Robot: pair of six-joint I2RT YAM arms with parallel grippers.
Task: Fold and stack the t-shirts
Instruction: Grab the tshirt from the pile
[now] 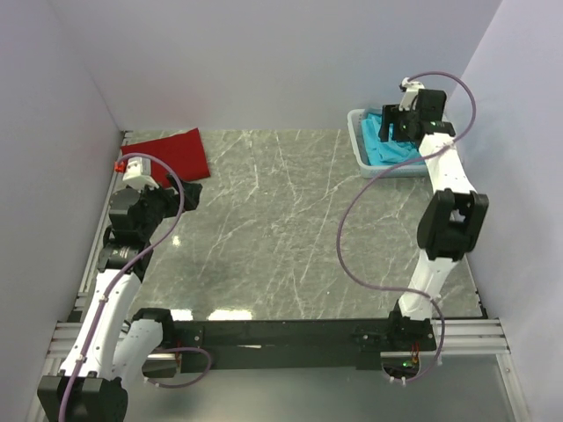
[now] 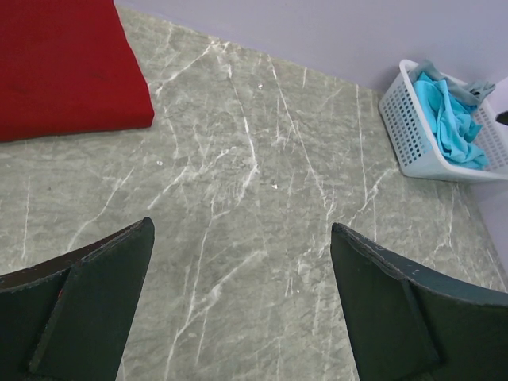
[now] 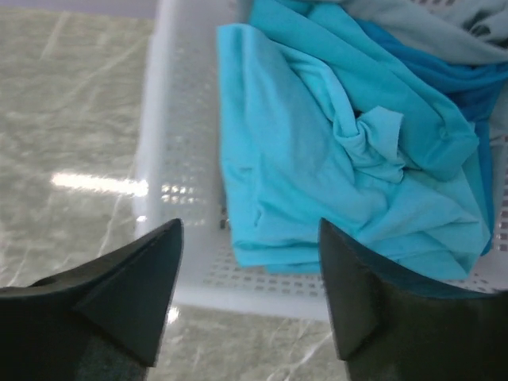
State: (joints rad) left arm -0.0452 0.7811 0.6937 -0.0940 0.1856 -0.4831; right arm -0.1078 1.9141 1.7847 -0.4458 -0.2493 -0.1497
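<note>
Marble tabletop holds white basket hemming turquoise t-shirts.

The jaws stand apart at the bottom of the view, dark and wedge-shaped, with nothing between them, hanging over the near rim of a white slatted basket. A turquoise t-shirt lies crumpled inside it, one bunched knot of cloth near its middle and its lower folds close to the basket's near wall. A darker blue shirt shows behind it, and a grey cloth lies at the far right corner. The basket rests on the marbled table, where a bright streak of light reflects beside the basket's left wall.
</note>
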